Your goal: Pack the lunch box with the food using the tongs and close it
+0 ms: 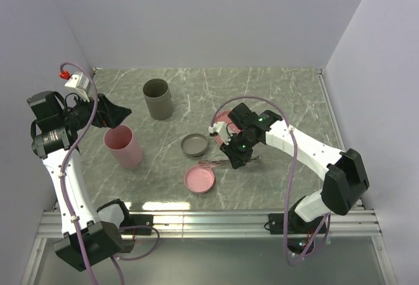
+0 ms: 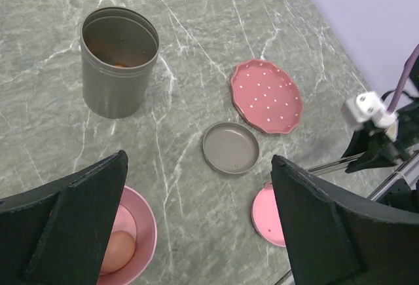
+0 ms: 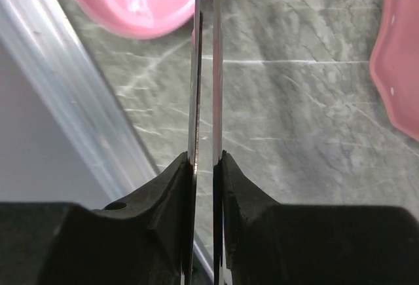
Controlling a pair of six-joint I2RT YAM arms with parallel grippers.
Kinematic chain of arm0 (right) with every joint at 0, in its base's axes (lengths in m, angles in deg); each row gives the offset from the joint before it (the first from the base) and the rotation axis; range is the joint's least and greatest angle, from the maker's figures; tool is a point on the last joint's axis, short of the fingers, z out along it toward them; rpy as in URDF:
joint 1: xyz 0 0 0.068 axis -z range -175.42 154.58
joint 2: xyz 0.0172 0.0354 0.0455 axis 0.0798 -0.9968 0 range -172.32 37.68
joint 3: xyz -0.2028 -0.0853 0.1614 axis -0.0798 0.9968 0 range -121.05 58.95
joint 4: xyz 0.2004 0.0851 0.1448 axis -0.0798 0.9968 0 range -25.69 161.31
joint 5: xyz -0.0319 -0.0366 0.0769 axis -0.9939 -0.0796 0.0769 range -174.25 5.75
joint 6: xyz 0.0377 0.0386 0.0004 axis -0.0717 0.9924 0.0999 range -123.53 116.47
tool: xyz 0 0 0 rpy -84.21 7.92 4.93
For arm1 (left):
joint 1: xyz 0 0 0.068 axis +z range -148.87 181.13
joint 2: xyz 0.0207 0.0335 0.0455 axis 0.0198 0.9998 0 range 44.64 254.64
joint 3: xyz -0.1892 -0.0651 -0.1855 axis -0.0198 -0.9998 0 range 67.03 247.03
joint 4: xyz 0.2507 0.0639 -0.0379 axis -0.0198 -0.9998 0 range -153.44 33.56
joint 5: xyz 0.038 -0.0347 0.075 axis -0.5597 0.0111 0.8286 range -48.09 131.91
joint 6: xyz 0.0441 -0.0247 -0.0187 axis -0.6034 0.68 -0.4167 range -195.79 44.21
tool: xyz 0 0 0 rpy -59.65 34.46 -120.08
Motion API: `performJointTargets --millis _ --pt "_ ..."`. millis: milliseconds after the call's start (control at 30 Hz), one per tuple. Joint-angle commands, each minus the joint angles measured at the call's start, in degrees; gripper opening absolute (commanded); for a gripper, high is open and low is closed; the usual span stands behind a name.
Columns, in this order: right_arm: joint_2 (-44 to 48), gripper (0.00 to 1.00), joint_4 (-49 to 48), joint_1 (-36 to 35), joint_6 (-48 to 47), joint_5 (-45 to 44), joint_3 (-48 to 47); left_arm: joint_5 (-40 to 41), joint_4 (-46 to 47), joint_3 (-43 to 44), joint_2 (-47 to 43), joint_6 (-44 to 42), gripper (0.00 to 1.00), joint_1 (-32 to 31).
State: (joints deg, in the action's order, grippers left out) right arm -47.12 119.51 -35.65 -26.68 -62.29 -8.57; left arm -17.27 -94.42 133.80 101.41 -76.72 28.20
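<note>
My right gripper (image 3: 205,157) is shut on the tongs (image 3: 196,69), one pad on each slim metal arm, squeezing them nearly together. In the top view the tongs (image 1: 213,162) lie low over the table, their tips toward the pink lid (image 1: 200,179), with the right gripper (image 1: 237,157) on them. The lunch box shows as a tall pink container (image 1: 123,146) and a tall grey one (image 1: 157,98). A peach egg-shaped piece of food (image 2: 114,251) lies in the pink container (image 2: 141,232). Something orange (image 2: 119,65) shows inside the grey container (image 2: 118,88). My left gripper (image 2: 198,167) hangs open above the pink container.
A grey lid (image 1: 194,145) and the pink lid (image 2: 268,216) lie upturned in the middle of the table. A pink dotted plate (image 2: 267,95) sits behind them, partly hidden by the right arm in the top view. A metal rail (image 1: 209,219) runs along the near edge.
</note>
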Motion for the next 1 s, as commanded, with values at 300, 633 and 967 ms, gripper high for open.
performJointTargets --millis 300,633,967 --pt "2.97 0.0 3.24 15.88 1.98 29.91 -13.59 -10.78 19.95 -3.3 -4.74 12.7 0.97 0.0" --pt "3.14 0.0 5.36 15.79 -2.68 18.84 -9.3 -9.11 12.66 -1.37 -3.33 6.37 0.96 -0.62" --pt "6.75 0.05 5.09 15.27 -5.75 10.49 -3.31 -8.76 13.11 -1.81 -2.9 6.73 0.96 -0.97"
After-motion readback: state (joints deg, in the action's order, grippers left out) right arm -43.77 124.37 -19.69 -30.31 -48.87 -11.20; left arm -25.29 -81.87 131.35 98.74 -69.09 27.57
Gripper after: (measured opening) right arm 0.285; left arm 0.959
